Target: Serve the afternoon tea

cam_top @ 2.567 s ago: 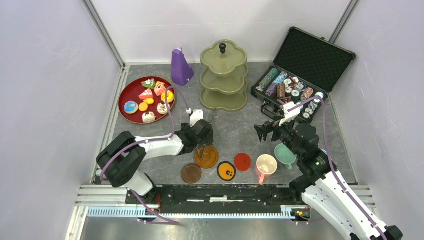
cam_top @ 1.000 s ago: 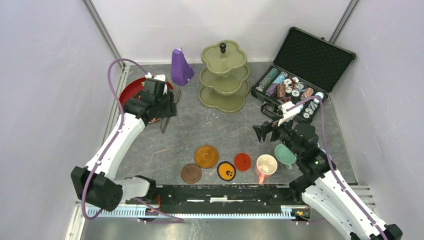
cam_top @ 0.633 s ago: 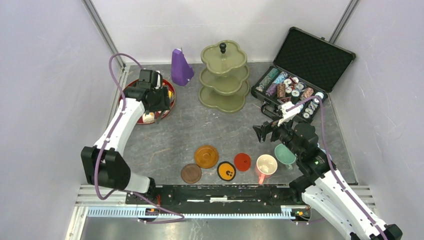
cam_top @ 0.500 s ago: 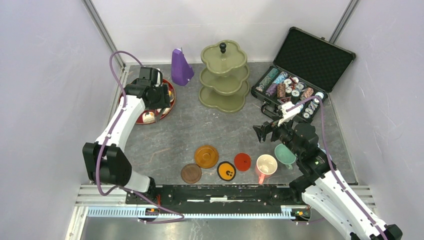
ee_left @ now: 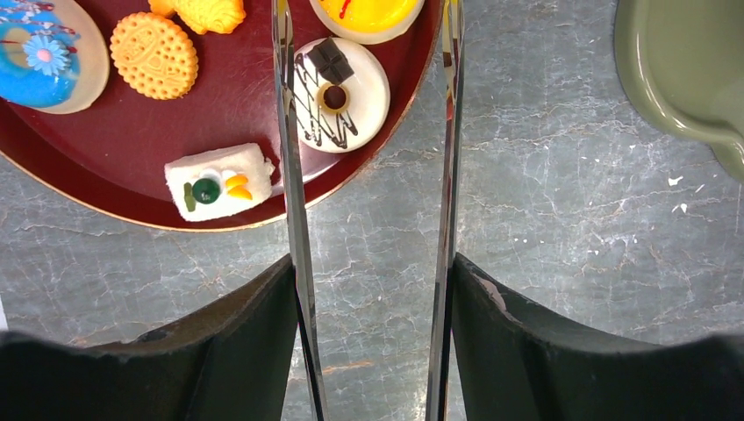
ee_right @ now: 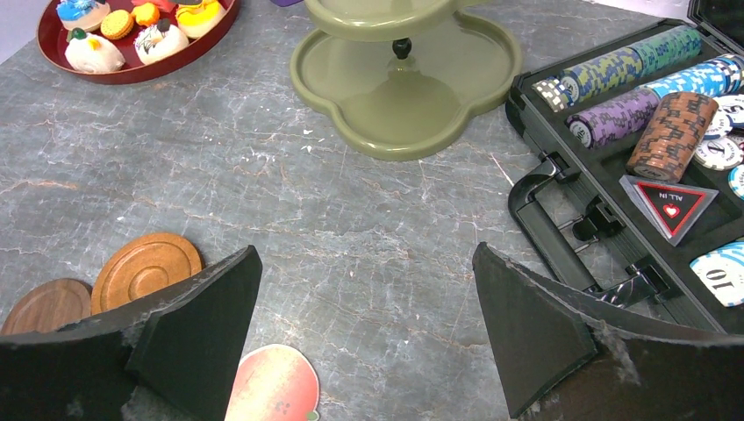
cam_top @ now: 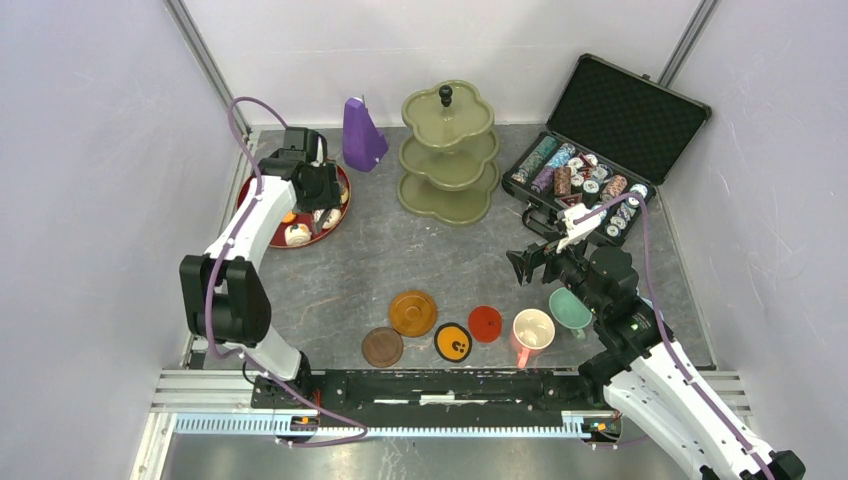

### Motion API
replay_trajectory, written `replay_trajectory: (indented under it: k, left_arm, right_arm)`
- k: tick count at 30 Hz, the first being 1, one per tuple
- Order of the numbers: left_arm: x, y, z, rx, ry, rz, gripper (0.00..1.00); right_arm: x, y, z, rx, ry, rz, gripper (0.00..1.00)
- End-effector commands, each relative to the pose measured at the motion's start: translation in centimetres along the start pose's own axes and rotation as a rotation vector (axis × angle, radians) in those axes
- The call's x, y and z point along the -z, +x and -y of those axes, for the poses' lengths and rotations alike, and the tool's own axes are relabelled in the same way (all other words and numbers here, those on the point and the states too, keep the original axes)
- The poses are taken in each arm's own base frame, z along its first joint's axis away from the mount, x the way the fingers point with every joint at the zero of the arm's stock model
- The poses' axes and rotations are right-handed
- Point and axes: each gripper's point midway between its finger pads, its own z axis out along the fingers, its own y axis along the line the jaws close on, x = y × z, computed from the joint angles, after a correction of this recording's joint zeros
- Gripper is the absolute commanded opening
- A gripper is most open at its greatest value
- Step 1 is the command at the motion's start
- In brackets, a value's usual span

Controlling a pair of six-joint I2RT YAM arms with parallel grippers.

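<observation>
My left gripper (cam_top: 318, 205) (ee_left: 373, 272) is part open, holding a pair of metal tongs (ee_left: 294, 202), whose blades stand apart. The blades straddle a white chocolate-drizzled donut (ee_left: 342, 92) on the red tray (ee_left: 123, 132). A white square cake (ee_left: 219, 180), a biscuit (ee_left: 153, 54) and a blue donut (ee_left: 39, 53) lie beside it. The olive three-tier stand (cam_top: 448, 150) is bare. My right gripper (cam_top: 532, 262) (ee_right: 364, 254) is open and empty over the table. Pink mug (cam_top: 532, 329) and teal mug (cam_top: 570, 308) stand by the right arm. Blue and orange mugs are out of view.
Several round coasters lie at the front: amber (cam_top: 412, 312), dark brown (cam_top: 382, 346), orange-and-black (cam_top: 453, 342), red (cam_top: 485, 323). An open black case of poker chips (cam_top: 600, 150) is at the back right. A purple pyramid (cam_top: 362, 135) stands between tray and stand.
My left arm has swung from over the amber coaster to the back left and now holds the tongs over the red tray. The right arm has not moved.
</observation>
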Motion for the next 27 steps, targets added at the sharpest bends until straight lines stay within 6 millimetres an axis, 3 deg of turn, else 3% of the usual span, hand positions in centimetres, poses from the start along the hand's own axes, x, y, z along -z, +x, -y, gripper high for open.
replay_trajectory:
  k: [1, 27]
  left_arm:
    - [-0.4, -2.8, 0.2, -0.056, 0.016, 0.072, 0.66]
    - [-4.3, -2.9, 0.5, -0.028, 0.041, -0.006, 0.65]
  right_arm:
    - [0.3, -1.8, 0.1, 0.015, 0.007, 0.042, 0.98]
    - [-0.3, -1.7, -0.2, -0.011, -0.008, 0.053, 0.98]
